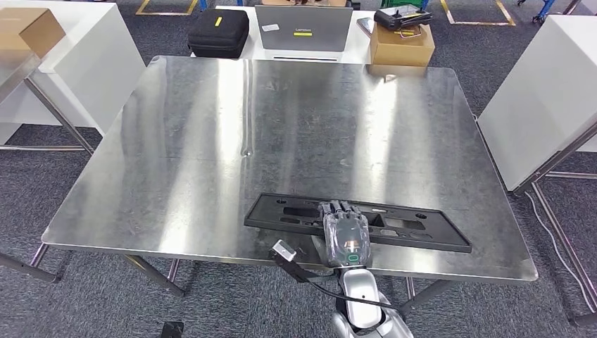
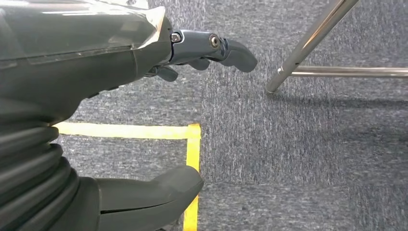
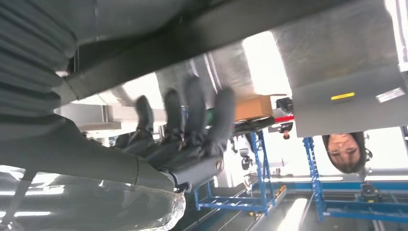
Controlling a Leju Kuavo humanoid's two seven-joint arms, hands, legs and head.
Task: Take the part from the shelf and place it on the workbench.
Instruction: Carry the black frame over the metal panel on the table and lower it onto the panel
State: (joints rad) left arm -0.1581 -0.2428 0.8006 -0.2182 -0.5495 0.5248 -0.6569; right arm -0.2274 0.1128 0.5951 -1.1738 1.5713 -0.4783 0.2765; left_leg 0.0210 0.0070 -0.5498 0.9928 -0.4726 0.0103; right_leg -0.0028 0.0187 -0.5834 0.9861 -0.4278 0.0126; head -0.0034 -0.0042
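Note:
The part (image 1: pixel 422 232) is a long flat black plastic panel with cut-outs. It lies across the steel workbench (image 1: pixel 281 127), close to the near edge. My right hand (image 1: pixel 344 232) rests on top of the panel's middle, fingers bent down at the knuckles and slightly apart. In the right wrist view those fingers (image 3: pixel 192 120) point toward the dark panel (image 3: pixel 207 33), not curled round it. My left hand (image 2: pixel 192 53) hangs beside the bench above the carpet, fingers and thumb apart, holding nothing.
Behind the bench stand a black case (image 1: pixel 219 32), a grey laptop (image 1: pixel 304 28) and a cardboard box (image 1: pixel 401 46). White cabinets flank it at left (image 1: pixel 84 63) and right (image 1: pixel 542 98). A bench leg (image 2: pixel 312 38) and yellow floor tape (image 2: pixel 192 144) lie near my left hand. A person (image 3: pixel 344 151) stands beyond.

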